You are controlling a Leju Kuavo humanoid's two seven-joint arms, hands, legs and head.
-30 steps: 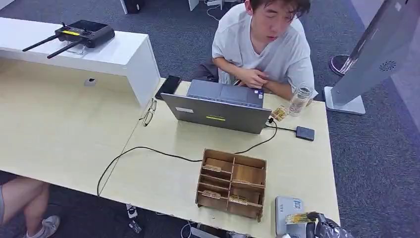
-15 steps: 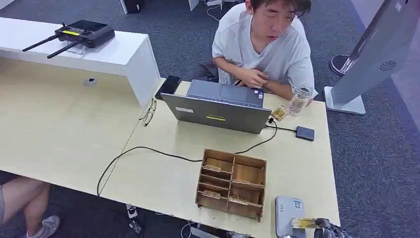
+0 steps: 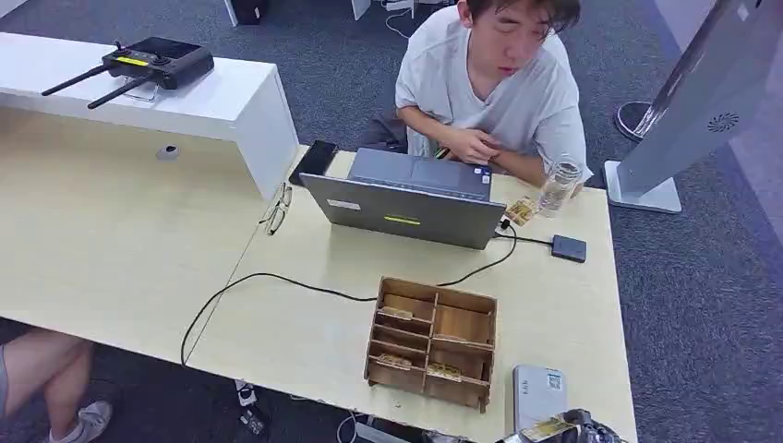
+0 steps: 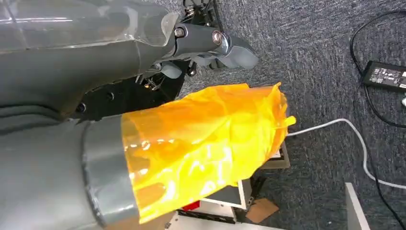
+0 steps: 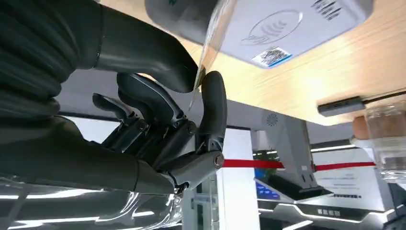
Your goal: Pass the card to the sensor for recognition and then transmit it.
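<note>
Card (image 5: 210, 38) pinched between the thick thumb and one dark finger of the right hand (image 5: 163, 120); remaining fingers curled loosely beneath, not touching it. Right wrist view: card held edge-on, its far end over the near part of the grey sensor (image 5: 268, 24), whose contactless symbol and small code sticker are visible — contact between card and sensor face cannot be told. Head view: same hand (image 3: 577, 429) at the near right corner of the table (image 3: 305, 332), card (image 3: 545, 428) showing as a yellowish strip at the sensor's (image 3: 538, 392) near edge.

Left hand (image 4: 210, 40): hangs beside the robot over grey carpet, nothing seen in it; fingers mostly hidden behind the arm cover and orange film, so how far apart they are cannot be told.

Other items on the table — wooden compartment box (image 3: 432, 341) just left of the sensor, small cards lying in several slots; black cable (image 3: 268, 277) running from the box side off the table's near edge; open laptop (image 3: 406, 198) further back; clear bottle (image 3: 559, 187) and small dark device (image 3: 569, 247) to its right. Person in a white shirt (image 3: 489, 83) seated behind the laptop, arms folded on the table edge.
</note>
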